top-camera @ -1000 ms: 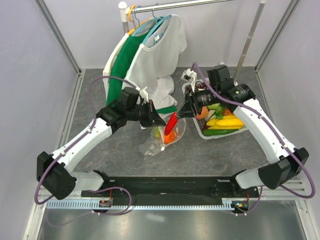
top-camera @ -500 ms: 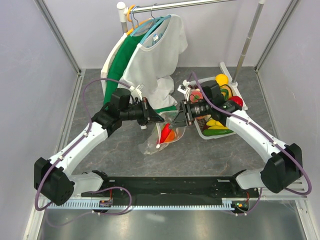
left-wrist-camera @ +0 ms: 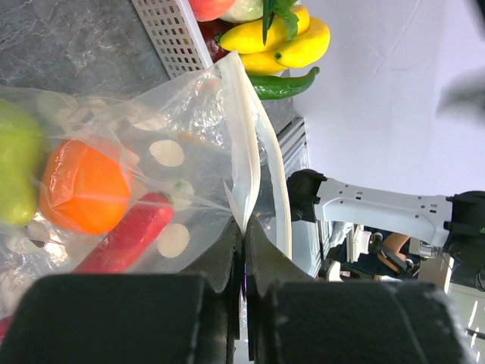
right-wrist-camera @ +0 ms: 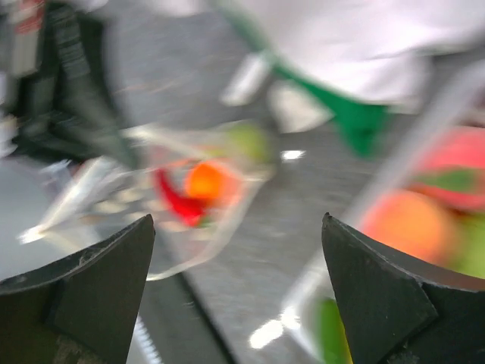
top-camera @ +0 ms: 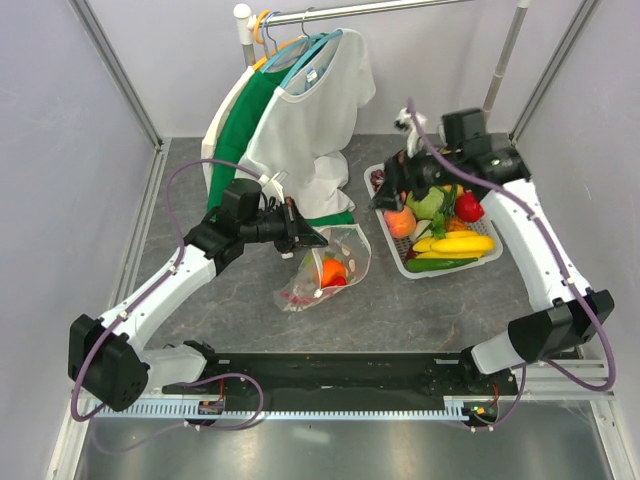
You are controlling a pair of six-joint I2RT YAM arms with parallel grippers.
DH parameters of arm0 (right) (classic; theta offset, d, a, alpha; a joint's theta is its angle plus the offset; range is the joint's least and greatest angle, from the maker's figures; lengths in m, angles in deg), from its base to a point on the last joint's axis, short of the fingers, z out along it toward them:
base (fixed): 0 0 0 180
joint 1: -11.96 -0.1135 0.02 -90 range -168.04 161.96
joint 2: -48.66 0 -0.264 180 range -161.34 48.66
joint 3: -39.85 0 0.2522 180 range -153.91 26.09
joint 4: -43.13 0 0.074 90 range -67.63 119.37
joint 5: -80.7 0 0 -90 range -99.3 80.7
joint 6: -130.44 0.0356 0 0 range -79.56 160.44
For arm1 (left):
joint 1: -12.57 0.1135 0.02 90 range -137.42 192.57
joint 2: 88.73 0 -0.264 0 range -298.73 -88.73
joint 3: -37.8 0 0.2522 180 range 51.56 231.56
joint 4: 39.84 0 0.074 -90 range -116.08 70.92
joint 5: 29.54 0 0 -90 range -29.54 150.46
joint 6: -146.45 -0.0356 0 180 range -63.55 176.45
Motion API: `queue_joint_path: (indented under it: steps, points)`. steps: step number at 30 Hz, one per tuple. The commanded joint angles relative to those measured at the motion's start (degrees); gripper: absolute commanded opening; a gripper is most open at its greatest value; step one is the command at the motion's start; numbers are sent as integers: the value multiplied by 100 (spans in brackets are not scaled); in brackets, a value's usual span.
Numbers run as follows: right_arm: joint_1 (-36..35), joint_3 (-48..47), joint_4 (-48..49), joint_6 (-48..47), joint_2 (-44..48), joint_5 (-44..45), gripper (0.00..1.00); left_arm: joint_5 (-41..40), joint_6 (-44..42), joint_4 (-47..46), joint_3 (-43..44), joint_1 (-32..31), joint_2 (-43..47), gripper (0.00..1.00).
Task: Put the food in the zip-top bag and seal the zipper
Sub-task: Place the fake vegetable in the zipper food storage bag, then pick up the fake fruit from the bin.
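Left claw (left-wrist-camera: 242, 227) clamped on zip-top bag (left-wrist-camera: 189, 129) rim; right claw (right-wrist-camera: 236, 265) spread wide, empty, near basket (top-camera: 396, 258)

A white mesh shirt (top-camera: 315, 105) and a green garment (top-camera: 240, 150) hang on hangers from a metal rail (top-camera: 380, 9) at the back. Their lower ends lie on the grey stone-patterned tabletop (top-camera: 200, 330). A white slotted basket (left-wrist-camera: 174, 38) sits just right of them, near the slanted pole (top-camera: 500, 65).
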Motion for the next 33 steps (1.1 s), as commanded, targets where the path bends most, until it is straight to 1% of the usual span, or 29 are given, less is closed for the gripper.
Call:
queue_joint_path:
  steps: [1, 3, 5, 6, 9, 10, 12, 15, 18, 21, 27, 33]
  points:
    - [750, -1099, -1505, -1637, -554, 1650, 96, -92, -135, -85, 88, 47, 59, 2]
    - [909, -1197, -1744, -2102, -766, 2066, 96, -93, -144, -67, 79, 47, 41, 2]
    - [935, -1075, -1744, -2210, -819, 2365, 96, -66, -135, -67, 71, 38, 32, 2]
    - [935, -935, -1736, -2176, -828, 2367, 96, -58, -135, -67, 62, 38, 24, 2]
    - [944, -645, -1561, -1904, -898, 2253, 96, -57, -126, -59, 53, 38, 24, 2]
    - [935, -556, -1447, -1668, -907, 2235, 97, -66, -118, -58, 44, 38, 32, 2]
    - [918, -311, -1113, -1508, -942, 2183, 97, -57, -126, -58, 44, 38, 32, 2]
    - [856, -117, -804, -1209, -1030, 2235, 95, -58, -152, -50, 44, 38, 32, 2]
    - [777, 59, -576, -937, -1144, 2270, 90, -75, -161, -41, 35, 38, 41, 2]
    - [611, 252, -242, -743, -1118, 2595, 89, -93, -153, -41, 18, 38, 24, 2]
    - [311, 464, 110, -454, -1276, 3298, 92, -128, -135, -41, 9, 38, 15, 2]
    - [241, 411, 163, -189, -1592, 3536, 94, -119, -179, -15, 35, 38, 6, 2]
